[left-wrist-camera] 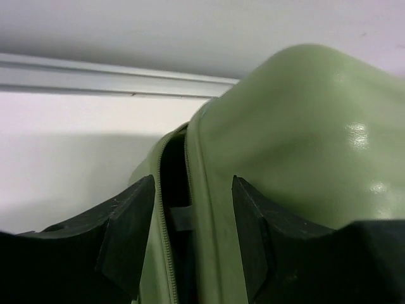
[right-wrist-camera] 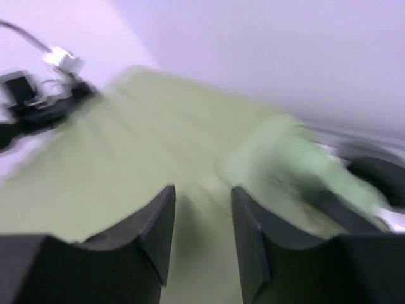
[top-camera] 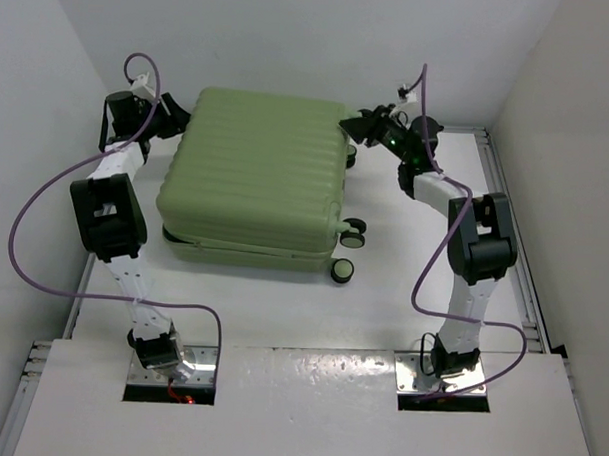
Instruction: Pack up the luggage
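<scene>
Up close, got the left tool (left-wrist-camera: pixel 193 209) part-spread astride the unzipped lid rim (left-wrist-camera: pixel 209 190) of the luggage (top-camera: pixel 256 176), lying flat on the bench (top-camera: pixel 402 311), and the right tool (right-wrist-camera: pixel 202 209), blurry but spread too, over its far corner, probably lining up to work that lid, pinching nothing yet.

The luggage (top-camera: pixel 254 171) is seen lying flat on the white tabletop (top-camera: pixel 402 311), ribbed shell upward, with its wheels (top-camera: pixel 352 236) turned to the right. The left tool (top-camera: pixel 174 111) is set against the far left corner of the shell, and the right tool (top-camera: pixel 356 127) against the far right corner.
</scene>
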